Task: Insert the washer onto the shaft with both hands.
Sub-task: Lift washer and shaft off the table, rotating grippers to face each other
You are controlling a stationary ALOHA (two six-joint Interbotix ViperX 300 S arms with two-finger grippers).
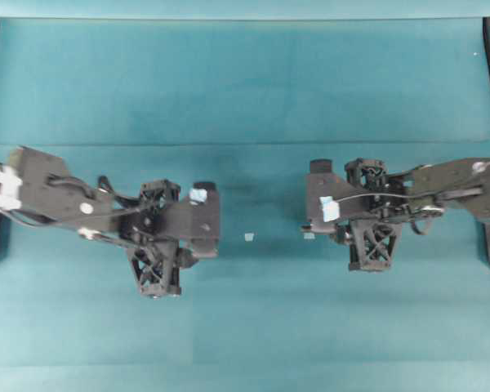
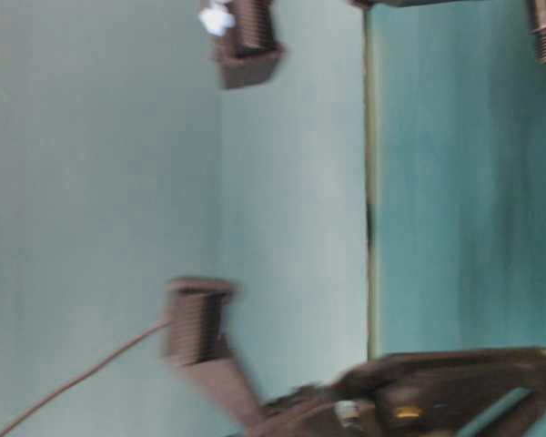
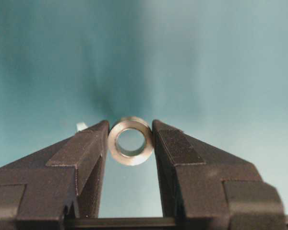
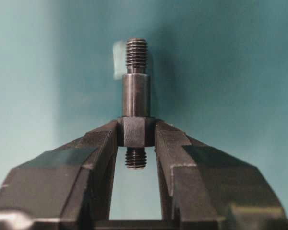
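the left gripper (image 3: 130, 139) has its two black fingers (image 3: 86, 148) closed partway on the washer (image 3: 130, 140), pinching the grey ring by its outer sides right at the fingertips. the ring's hole faces the wrist camera, and the teal table (image 1: 245, 90) shows through it. the washer is up off the surface, not lying on it.

the right gripper (image 4: 136, 132) is nearly closed, its fingers (image 4: 175, 143) clamped on the thick middle block of the shaft (image 4: 135, 96). the rod runs straight out past the fingertips, a smooth section and then a threaded end beyond the grip, and a short threaded stub pokes back between the fingers.

from overhead both arms hang over the middle band of the table, the left one toward the left edge, the right one toward the right edge, well apart with bare teal between them. a small pale tape square (image 1: 249, 237) lies on the surface in that gap. the table-level view is blurred; only the threaded tip of the shaft (image 2: 542, 36) is clear, near its top right corner.
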